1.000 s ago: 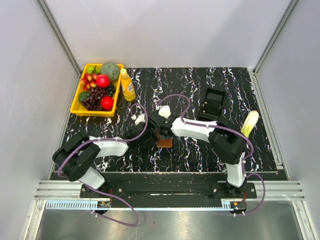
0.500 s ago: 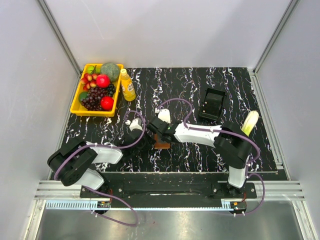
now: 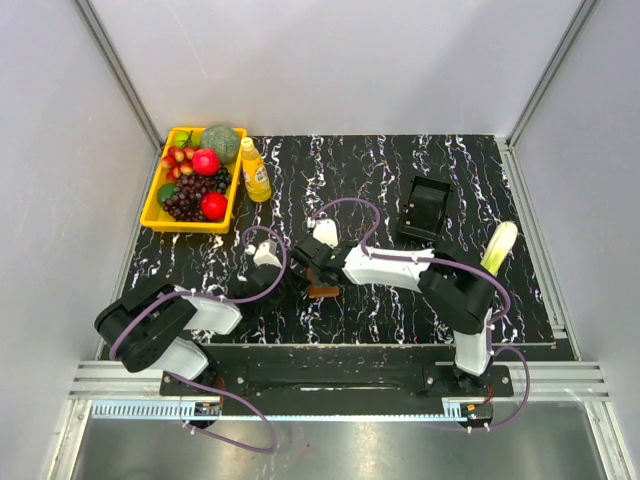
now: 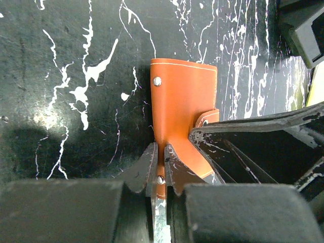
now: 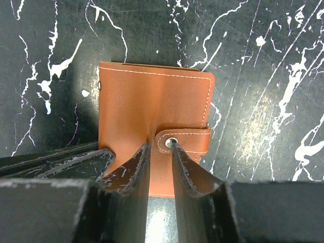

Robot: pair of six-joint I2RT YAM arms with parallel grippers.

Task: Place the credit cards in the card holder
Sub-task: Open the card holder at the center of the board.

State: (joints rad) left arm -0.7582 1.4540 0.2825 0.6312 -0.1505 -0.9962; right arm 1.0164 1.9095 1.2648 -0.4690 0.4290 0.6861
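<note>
Left wrist: a flat brown leather card holder (image 4: pixel 182 96), mid-frame, is pinched by the closed left gripper (image 4: pixel 159 151). It is touched by the right gripper (image 5: pixel 161 148), whose fingers are slightly parted.

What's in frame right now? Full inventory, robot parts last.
card holder: 1, orange-brown leather, table centre, under both arms
black box: 1, black, behind and right of the card holder
yellow tray: 1, yellow, back left corner
fruit: several pieces, red, purple and green, inside the yellow tray
bottle: 1, yellow-orange, standing just right of the tray
long pale item: 1, whitish yellow-green, right edge of the table; can't identify it
table: 1, black with white veining
left fingers: 2, dark, shut on the card holder's left edge
right fingers: 2, dark, slightly apart over the card holder by its snap strap
</note>
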